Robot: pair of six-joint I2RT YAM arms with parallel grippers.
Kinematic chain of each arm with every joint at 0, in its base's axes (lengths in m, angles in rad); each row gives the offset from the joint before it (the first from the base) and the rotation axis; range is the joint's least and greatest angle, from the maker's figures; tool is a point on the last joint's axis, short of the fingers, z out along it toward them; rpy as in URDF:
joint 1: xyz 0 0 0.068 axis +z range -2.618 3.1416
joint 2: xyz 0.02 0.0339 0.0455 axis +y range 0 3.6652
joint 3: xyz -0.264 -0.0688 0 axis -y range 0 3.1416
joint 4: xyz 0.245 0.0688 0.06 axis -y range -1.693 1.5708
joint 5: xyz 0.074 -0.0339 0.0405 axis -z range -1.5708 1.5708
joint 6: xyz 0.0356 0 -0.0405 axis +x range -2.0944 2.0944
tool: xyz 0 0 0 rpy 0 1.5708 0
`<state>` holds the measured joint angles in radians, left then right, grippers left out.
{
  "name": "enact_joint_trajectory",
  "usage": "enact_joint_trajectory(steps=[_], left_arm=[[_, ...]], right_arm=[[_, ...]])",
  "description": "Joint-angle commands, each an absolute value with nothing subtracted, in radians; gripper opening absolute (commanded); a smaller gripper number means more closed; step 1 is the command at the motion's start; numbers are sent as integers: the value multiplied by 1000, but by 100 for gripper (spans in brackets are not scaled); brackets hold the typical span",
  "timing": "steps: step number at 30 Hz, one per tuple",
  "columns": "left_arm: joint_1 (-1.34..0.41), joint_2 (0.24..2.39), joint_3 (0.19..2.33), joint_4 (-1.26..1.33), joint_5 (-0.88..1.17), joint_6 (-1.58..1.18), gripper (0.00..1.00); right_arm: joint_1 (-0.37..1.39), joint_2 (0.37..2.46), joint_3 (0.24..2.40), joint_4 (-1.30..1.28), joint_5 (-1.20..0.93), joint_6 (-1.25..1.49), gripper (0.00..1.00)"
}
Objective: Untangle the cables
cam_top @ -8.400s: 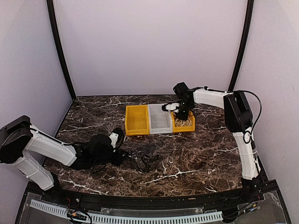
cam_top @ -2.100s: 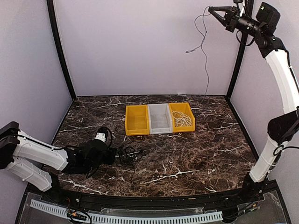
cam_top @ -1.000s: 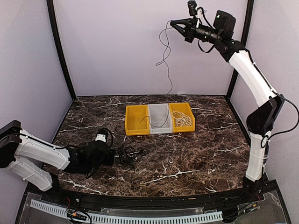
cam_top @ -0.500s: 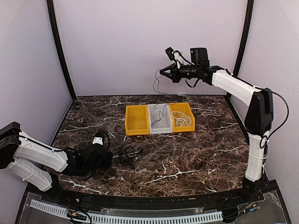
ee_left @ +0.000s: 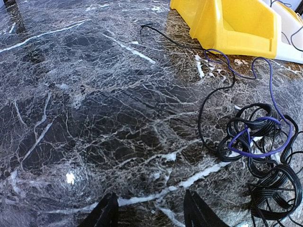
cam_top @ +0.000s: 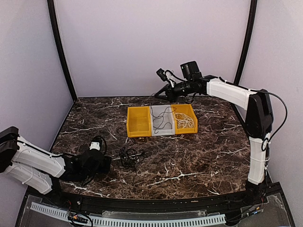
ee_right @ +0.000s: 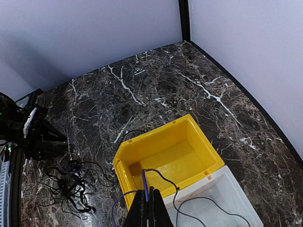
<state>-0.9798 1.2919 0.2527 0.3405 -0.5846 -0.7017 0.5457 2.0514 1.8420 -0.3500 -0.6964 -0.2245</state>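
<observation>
My right gripper (cam_top: 157, 93) hangs above the bins, shut on a thin purple-black cable (ee_right: 145, 179). That cable drapes into the white bin (cam_top: 162, 131) and loops over the left yellow bin (ee_right: 180, 156). A purple strand (ee_left: 258, 150) runs across the table and through the tangle of black cables (ee_left: 265, 161), which also shows in the top view (cam_top: 129, 157). A white cable (cam_top: 185, 120) lies in the right yellow bin. My left gripper (ee_left: 151, 218) is open and empty, low over the table just left of the tangle (cam_top: 106, 161).
Three bins stand side by side at mid-table: yellow (cam_top: 138, 123), white, yellow. In the left wrist view the yellow bin (ee_left: 232, 23) is at the far right. The dark marble table (cam_top: 203, 151) is enclosed by walls and black corner posts.
My right arm has come down from high up to hang above the bins, so the held cable now lies slack in the white bin. My left gripper has drawn back slightly from the tangle.
</observation>
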Motion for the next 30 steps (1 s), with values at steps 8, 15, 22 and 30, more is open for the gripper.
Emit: enact_joint_trajectory(steps=[8, 15, 22, 30], left_arm=[[-979, 1273, 213, 374, -588, -718, 49], [-980, 1225, 185, 365, -594, -720, 50], [-979, 1231, 194, 360, -584, -720, 49], [-979, 1253, 205, 369, -570, -718, 49]], right_arm=[[606, 2028, 1909, -313, -848, -143, 0], [615, 2087, 2038, -330, -933, -111, 0], [591, 2098, 2040, -270, -921, -101, 0], [521, 2155, 1997, -249, -908, -101, 0]])
